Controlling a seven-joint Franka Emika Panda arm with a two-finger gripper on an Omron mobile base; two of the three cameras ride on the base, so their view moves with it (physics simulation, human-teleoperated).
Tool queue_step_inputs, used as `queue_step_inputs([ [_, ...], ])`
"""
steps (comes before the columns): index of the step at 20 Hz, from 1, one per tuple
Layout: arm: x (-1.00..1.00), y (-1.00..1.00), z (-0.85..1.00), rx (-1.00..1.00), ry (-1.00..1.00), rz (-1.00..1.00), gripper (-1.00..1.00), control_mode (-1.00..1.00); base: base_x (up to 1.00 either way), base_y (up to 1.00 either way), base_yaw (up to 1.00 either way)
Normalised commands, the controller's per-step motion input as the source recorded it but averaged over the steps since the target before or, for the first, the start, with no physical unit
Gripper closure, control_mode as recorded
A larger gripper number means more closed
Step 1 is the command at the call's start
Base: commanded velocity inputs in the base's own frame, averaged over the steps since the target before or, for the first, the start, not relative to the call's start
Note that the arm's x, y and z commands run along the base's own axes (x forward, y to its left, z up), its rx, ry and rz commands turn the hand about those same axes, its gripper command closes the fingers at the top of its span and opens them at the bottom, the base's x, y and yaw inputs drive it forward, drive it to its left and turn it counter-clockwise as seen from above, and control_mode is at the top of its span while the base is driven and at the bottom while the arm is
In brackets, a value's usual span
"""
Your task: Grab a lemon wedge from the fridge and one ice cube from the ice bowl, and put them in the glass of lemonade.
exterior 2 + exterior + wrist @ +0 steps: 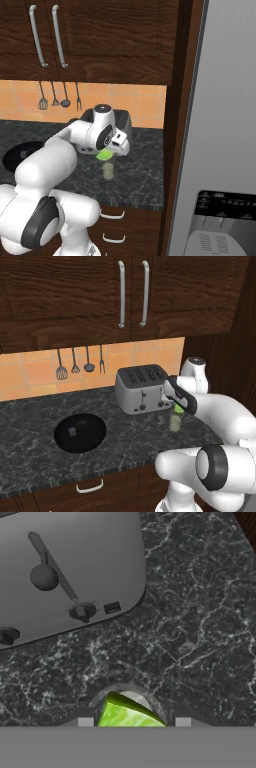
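Gripper (106,153) clamps the lemon wedge (104,155) directly above the glass of lemonade (107,171), just right of the 4-slot toaster (141,387); the drop is straight down.

You get even, flat rendered light and sharp focus throughout; wooden cabinets (65,301) upper frame read dim, tiled wall (30,373) bright, no glare or edge distortion.
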Motion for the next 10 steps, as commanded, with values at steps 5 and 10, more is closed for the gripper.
queue_step_inputs([
  [5,0.00,0.04,-0.04,0.00,-0.04,0.00,1.00,-1.00,0.00,0.00,0.00],
  [10,0.00,0.08,0.01,0.00,-0.04,0.00,1.00,-1.00,0.00,0.00,0.00],
])
